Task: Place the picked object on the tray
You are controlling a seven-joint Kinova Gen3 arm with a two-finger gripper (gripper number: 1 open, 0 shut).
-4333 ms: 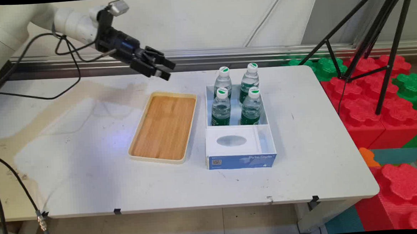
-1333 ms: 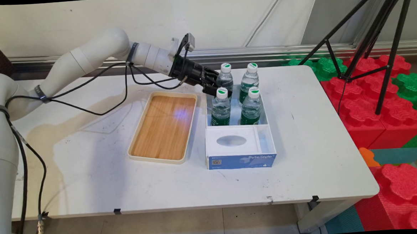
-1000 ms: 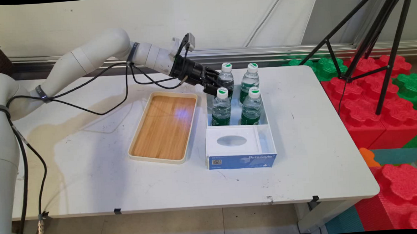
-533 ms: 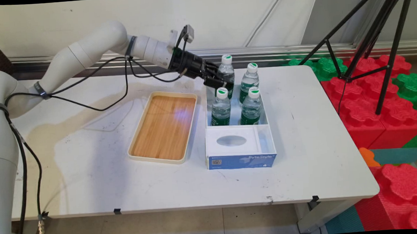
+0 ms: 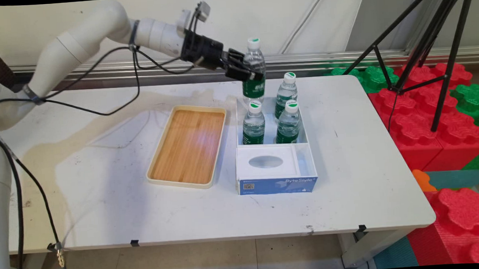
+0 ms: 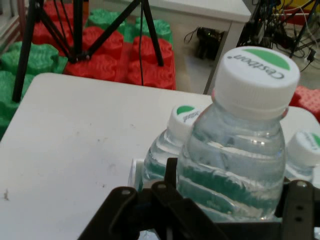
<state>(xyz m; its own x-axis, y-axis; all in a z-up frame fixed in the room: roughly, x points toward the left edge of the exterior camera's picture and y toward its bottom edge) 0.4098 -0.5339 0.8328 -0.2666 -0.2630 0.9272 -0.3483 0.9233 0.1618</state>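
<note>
Above the white box's (image 5: 311, 155) far end, my gripper (image 5: 247, 73) pinches one water bottle (image 5: 253, 70) at mid-body, clear of three bottles (image 5: 253, 123) standing inside. I judge it full, heavyish, smooth; ribbed waist grips best.

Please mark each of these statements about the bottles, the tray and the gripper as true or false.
1. The black two-finger gripper holds a clear plastic water bottle with a green label above the box. True.
2. Four bottles stand in the white and blue cardboard box. False: three bottles stand there.
3. The bamboo tray with a cream rim has a bottle on it. False: nothing lies on the tray.
4. The tray lies left of the box in the main view. True.
5. The held bottle has no cap. False: it has a white cap.
</note>
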